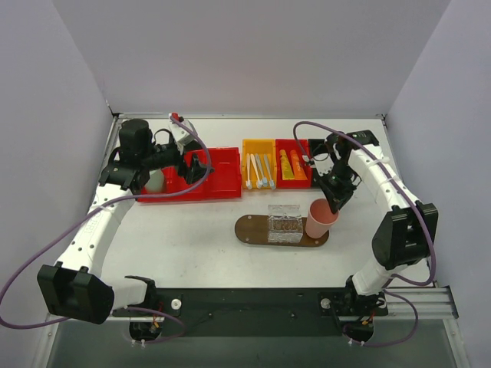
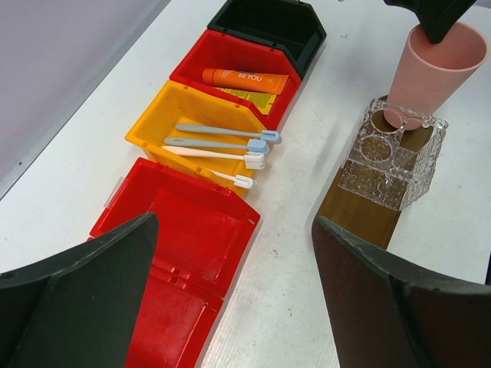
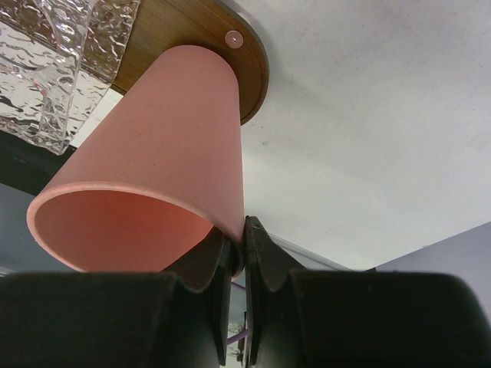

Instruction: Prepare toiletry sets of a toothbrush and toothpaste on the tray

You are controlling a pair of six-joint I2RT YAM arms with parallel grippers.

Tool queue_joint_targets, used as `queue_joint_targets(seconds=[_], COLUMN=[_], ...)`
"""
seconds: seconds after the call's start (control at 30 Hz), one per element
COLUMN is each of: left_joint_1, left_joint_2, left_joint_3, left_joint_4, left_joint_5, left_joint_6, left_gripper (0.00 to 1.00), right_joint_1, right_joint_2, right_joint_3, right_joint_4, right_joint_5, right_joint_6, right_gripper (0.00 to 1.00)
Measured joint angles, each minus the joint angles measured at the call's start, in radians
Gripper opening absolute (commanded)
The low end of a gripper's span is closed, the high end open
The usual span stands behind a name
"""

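Tray (image 1: 249,228) is mid-table, Jo, lying flat, long axis running nine to three. No brush or paste on it.

What is on it, Sam?

A clear glass holder (image 1: 285,224) in the middle, and a pink cup (image 1: 321,218) at the three o'clock end. The cup is tilted, base over the tray's end right beside the holder, mouth up. I can't tell whether the base touches the wood.

Who has the cup?

The right gripper (image 1: 334,201). On its wrist view the gripper (image 3: 238,245) is pinched nearly closed on the cup's (image 3: 169,138) wall just below the rim, one finger inside and one outside.

And the toothbrushes?

The toothbrushes (image 1: 259,170) are in the yellow bin (image 1: 258,144), at twelve o'clock from the tray, several lying side by side. The toothpaste (image 1: 291,163) is in the small red bin (image 1: 293,142), touching the yellow one on its three o'clock side. The left wrist view shows an orange tube (image 2: 244,77) over a yellow one.

Left side?

The left gripper (image 1: 201,169) hangs over the big red bin (image 1: 219,184), at ten o'clock from the tray, spread wide and holding nothing. Between its fingers (image 2: 100,284) you see that bin's floor.
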Motion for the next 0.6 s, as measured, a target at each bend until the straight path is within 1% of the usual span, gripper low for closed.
queue_joint_targets(seconds=[0.33, 0.6], left_joint_1=[0.000, 0.000], left_joint_2=[-0.001, -0.017], left_joint_3=[-0.001, -0.045], left_joint_4=[-0.011, -0.007], left_joint_5=[-0.007, -0.007], left_joint_6=[0.019, 0.021], left_gripper=[0.93, 0.93], right_joint_1=[0.017, 0.024], right_joint_2=[0.005, 0.005], right_joint_3=[0.000, -0.001], right_joint_4=[0.000, 0.000], right_joint_5=[0.004, 0.004], right_joint_6=[0.001, 0.002], right_gripper=[0.00, 0.00])
